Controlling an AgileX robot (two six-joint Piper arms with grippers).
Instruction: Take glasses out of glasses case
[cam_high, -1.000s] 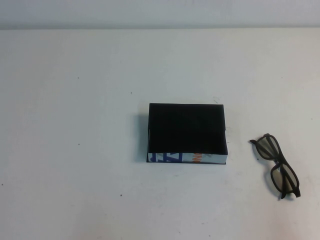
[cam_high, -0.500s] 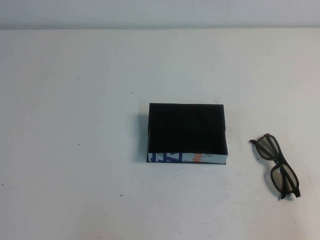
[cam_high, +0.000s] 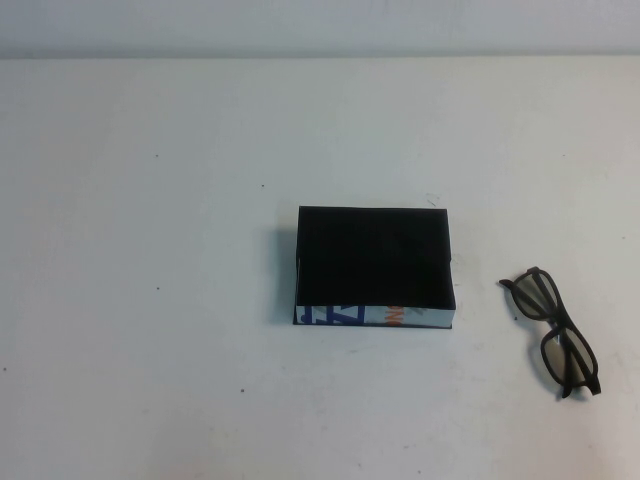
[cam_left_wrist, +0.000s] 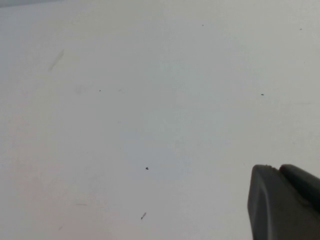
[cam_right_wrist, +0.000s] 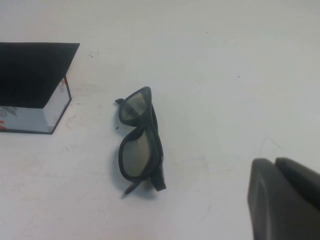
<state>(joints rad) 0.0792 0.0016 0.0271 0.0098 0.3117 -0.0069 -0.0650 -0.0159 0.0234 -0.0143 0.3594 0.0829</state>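
Note:
The glasses case (cam_high: 375, 263), a shallow black box with a white and blue printed front side, stands at the table's middle. It also shows in the right wrist view (cam_right_wrist: 32, 80). The dark-framed glasses (cam_high: 556, 331) lie folded on the table to the right of the case, outside it; they also show in the right wrist view (cam_right_wrist: 139, 142). My right gripper (cam_right_wrist: 275, 162) is shut and empty, apart from the glasses. My left gripper (cam_left_wrist: 277, 169) is shut and empty over bare table. Neither arm shows in the high view.
The white table (cam_high: 150, 250) stretches to a pale back wall (cam_high: 320, 25). Small dark specks (cam_left_wrist: 146, 168) dot its surface.

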